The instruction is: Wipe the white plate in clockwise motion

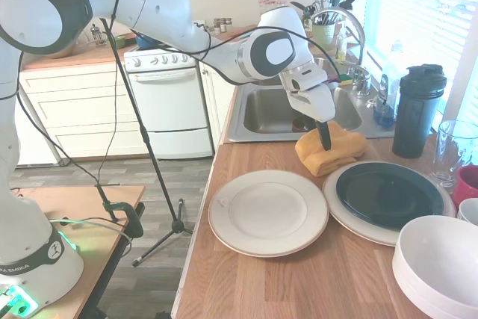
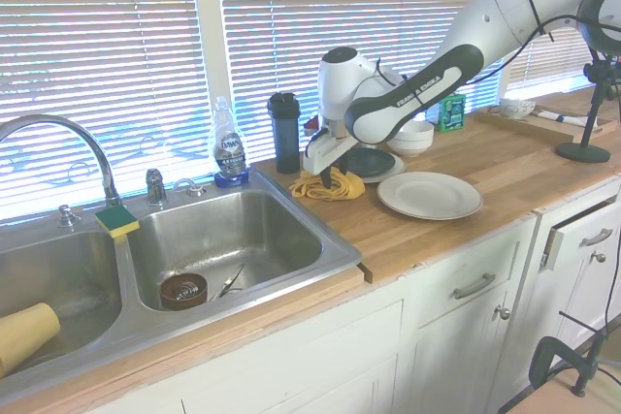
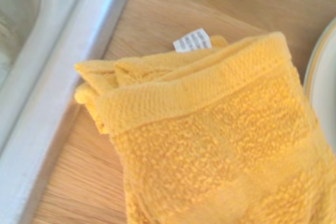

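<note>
my tool [image 1: 326, 138] is down on the folded yellow towel [image 1: 331, 151], arm reaching in over the wooden surface [image 1: 299, 274] right by the sink [image 1: 269, 110]. one dark finger [image 1: 325, 135] shows against the cloth in the first exterior view, and in the second exterior view the tip sits right in the bunched fabric, but whether the fingers are spread or pinching the towel i cannot tell from here. the wrist view is filled with that towel, thick terry weave, a small white tag [image 3: 192, 40] sticking out at its folded edge, the metal lip of the sink running just beside it, and a sliver of a pale plate rim at the picture's edge.

the white plate [image 1: 268, 211] lies flat on the surface near my tool, on the side away from the sink, apart from the towel and not touched by me. it looks bare. just beside the towel on the other flank sits a cream plate with a black plate on top [image 1: 388, 196], its rim almost against the cloth. beyond the tool, toward the window, stand a dark lidded bottle [image 1: 418, 110] and a blue dish soap bottle [image 2: 228, 145]. white bowls [image 1: 441, 263] are stacked further along the surface, past the black plate.
</note>
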`<state>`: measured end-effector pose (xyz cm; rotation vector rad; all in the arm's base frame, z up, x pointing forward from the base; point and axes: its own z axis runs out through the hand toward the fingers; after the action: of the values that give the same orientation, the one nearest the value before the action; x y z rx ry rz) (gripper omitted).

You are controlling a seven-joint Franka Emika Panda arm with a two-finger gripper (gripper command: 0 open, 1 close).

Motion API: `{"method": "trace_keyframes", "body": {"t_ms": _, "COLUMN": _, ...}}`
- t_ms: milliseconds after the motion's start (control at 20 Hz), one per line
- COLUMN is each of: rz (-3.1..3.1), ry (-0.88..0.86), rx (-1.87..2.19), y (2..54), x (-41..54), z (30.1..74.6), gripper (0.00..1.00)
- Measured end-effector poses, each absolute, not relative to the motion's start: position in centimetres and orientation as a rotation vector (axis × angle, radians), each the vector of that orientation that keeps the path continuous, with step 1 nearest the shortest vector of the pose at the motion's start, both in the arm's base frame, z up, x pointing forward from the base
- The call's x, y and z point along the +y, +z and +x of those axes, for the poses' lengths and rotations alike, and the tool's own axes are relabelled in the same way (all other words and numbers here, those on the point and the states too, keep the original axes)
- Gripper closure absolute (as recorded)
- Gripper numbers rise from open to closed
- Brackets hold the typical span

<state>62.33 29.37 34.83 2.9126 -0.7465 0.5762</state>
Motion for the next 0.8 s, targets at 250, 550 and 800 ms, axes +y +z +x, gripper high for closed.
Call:
{"method": "trace_keyframes", "body": {"t_ms": 250, "rz": 2.906, "ry": 0.573, "rx": -0.783, "y": 34.72, "x": 29.05, "z": 62.42, "gripper": 1.00}}
{"method": "trace_keyframes", "body": {"t_ms": 550, "rz": 2.920, "ry": 0.546, "rx": -0.843, "y": 35.04, "x": 28.94, "z": 62.33, "gripper": 1.00}}
{"method": "trace_keyframes", "body": {"t_ms": 800, "rz": 2.937, "ry": 0.498, "rx": -0.930, "y": 35.68, "x": 28.37, "z": 62.06, "gripper": 1.00}}
